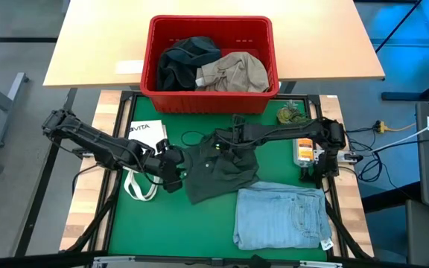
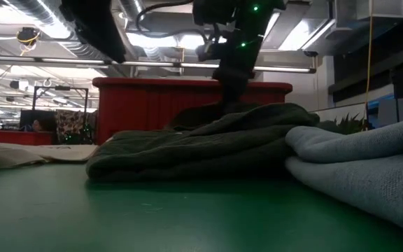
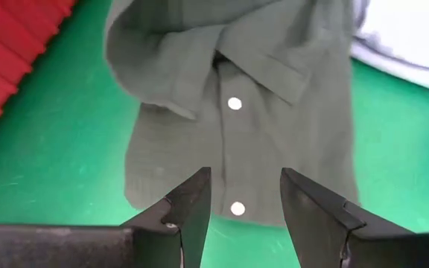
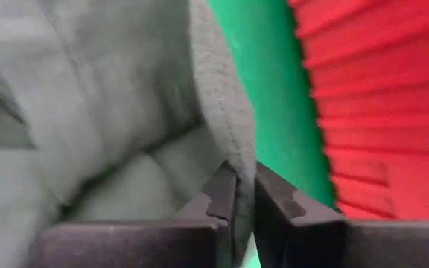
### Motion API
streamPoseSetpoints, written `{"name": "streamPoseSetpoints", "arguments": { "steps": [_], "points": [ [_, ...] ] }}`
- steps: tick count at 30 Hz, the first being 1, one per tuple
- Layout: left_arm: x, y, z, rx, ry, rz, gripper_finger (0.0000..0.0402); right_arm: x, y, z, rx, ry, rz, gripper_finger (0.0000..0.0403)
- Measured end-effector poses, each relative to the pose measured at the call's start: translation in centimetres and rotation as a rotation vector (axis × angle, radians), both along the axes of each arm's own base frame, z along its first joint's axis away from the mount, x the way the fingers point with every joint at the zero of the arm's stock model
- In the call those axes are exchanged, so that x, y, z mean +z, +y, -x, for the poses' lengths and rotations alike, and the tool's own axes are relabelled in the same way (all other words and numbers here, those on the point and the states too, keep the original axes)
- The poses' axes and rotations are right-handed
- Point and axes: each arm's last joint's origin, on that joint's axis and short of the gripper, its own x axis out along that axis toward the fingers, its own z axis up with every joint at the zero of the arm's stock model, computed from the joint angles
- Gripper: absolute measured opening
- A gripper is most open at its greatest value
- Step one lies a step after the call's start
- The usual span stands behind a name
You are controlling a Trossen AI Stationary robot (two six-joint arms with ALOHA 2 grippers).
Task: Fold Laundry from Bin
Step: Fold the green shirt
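Dark green shirt [image 1: 218,173], light blue jeans [image 1: 281,217], red bin [image 1: 208,98].

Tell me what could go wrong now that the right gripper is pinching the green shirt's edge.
The right gripper has only a thin hem of the green shirt; it may slip out when lifted. The shirt touches the folded jeans, so pulling could drag them. The open left gripper holds nothing, so the shirt may bunch.

A lab or industrial workspace: exposed ceiling ducts [image 2: 40,14] and strip lights [image 2: 306,31] overhead, loose cables [image 1: 382,126] on grey floor beside a green-matted worktop [image 1: 199,223].
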Motion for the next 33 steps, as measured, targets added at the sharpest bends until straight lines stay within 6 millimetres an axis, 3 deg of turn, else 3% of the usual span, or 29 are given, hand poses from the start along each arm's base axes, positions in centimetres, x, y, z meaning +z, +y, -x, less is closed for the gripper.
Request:
{"name": "streamPoseSetpoints", "arguments": {
  "steps": [4, 10, 16, 22, 27, 33],
  "points": [
    [-1.2, -0.1, -1.0, 0.04, 0.02, -0.016, 0.0155, 0.0, -0.3, 0.9, -0.019, 0.073, -0.004, 0.0015],
    [-4.7, 0.2, -3.1, 0.143, 0.111, -0.092, 0.0155, -0.5, -0.9, 2.0, -0.048, 0.148, -0.034, 0.0005],
    [-8.8, 1.1, -5.5, 0.214, 0.193, -0.135, 0.0155, -0.5, -1.3, 2.3, -0.058, 0.164, -0.042, 0.0016],
    [-12.0, 2.2, -6.5, 0.25, 0.292, -0.164, 0.0155, -0.5, -1.2, 2.3, -0.05, 0.156, -0.059, 0.0027],
    [-12.6, 2.3, -6.7, 0.255, 0.306, -0.166, 0.0155, -0.6, -1.1, 2.2, -0.041, 0.144, -0.094, 0.0053],
    [-12.5, 2.2, -6.7, 0.252, 0.295, -0.163, 0.0155, -0.5, -1.1, 2.4, -0.055, 0.175, -0.055, 0.012]
  ]
}}
